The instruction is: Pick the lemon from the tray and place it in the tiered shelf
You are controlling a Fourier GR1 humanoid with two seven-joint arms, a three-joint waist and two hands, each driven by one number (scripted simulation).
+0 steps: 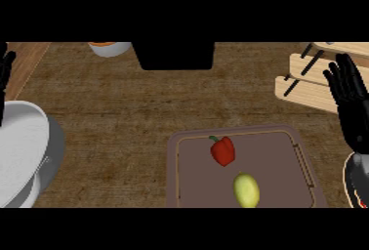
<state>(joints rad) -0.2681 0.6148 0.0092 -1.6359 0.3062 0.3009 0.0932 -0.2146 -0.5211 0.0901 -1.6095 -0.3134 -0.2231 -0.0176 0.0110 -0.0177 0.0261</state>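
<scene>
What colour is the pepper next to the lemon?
Red. The pepper shows best in the head view.

We see a tray [173, 171] of dull mauve-brown with a paler rim. On it the lemon [246, 190] is yellow with a greenish tinge, and the pepper [223, 152] is glossy red with a green stem. Around the tray the counter [130, 102] is mottled dark brown. Beyond the tray's right side, the tiered shelf [311, 88] is pale wood with black rods, and the right hand [349, 97] is black. Left of the tray, the pot [22, 146] is grey-white and the left hand [6, 68] black. Beyond the tray sits a black box [176, 54].
</scene>
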